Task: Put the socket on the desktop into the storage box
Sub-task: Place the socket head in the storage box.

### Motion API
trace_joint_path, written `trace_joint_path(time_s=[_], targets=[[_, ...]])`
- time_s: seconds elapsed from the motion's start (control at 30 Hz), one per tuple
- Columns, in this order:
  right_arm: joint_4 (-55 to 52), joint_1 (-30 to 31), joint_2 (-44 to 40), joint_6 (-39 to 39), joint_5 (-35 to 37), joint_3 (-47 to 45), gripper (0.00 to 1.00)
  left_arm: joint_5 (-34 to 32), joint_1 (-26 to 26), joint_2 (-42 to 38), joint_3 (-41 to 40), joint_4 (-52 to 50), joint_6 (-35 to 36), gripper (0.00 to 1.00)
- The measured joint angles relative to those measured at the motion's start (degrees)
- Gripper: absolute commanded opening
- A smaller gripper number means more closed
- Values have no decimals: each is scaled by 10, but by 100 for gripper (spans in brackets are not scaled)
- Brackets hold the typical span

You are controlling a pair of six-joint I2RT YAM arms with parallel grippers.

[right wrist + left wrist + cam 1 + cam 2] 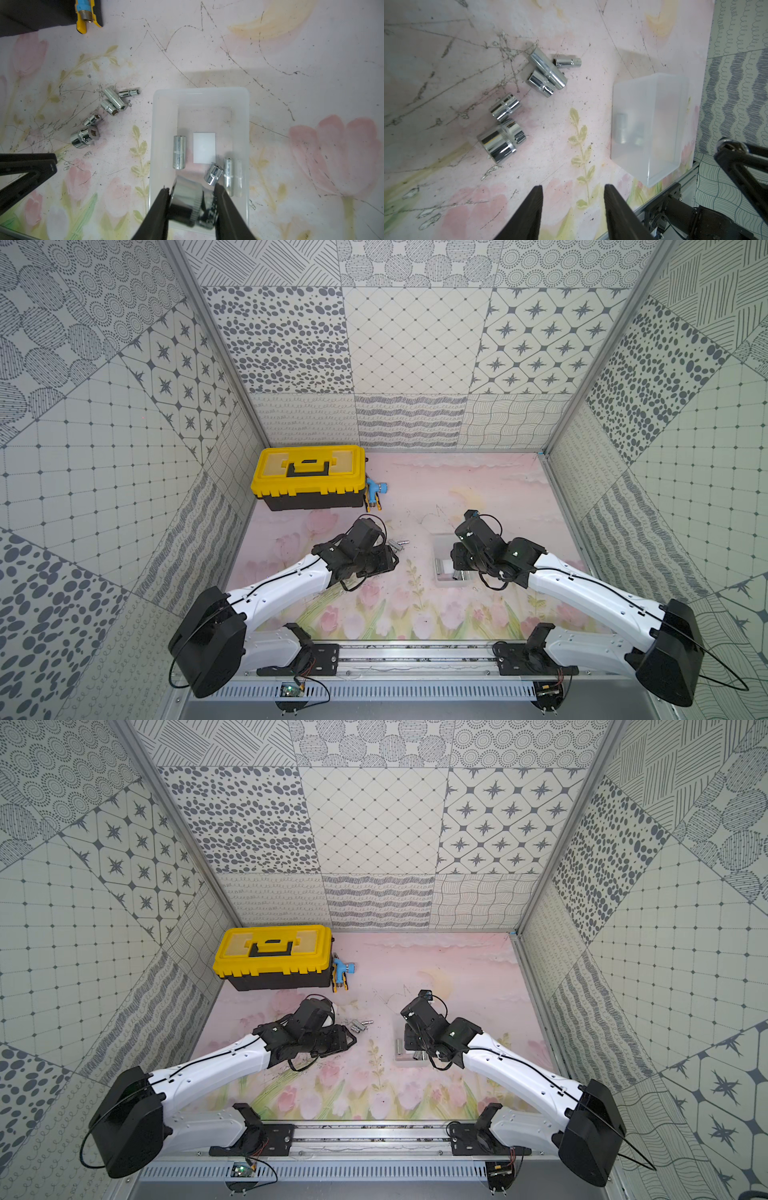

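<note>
The right gripper [192, 189] is closed around a big shiny chrome socket [187, 204]. This socket is blurred, and the black fingers [158, 207] cover part of it. It is at the near end of the small clear plastic storage box [162, 124]; how high above the bottom, I cannot tell. Further ahead of this gripper, inside the box, three thinner chrome sockets [179, 152] lie around a white label [204, 147].

The left gripper [573, 187] stands open and empty. Five loose chrome sockets [500, 143] lie on the pink flowered mat [446, 197] ahead of it. In both top views the right wrist hides its gripper and much of the box.
</note>
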Motion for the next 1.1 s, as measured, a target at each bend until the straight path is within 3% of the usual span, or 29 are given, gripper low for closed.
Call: trace_joint_path(time_s=[0.6, 1.1], targets=[[2, -21, 6, -13, -40, 14, 0, -27, -3, -47, -8, -3, 12, 55], [12, -25, 96, -33, -84, 47, 0, -46, 0, -64, -27, -3, 3, 56]])
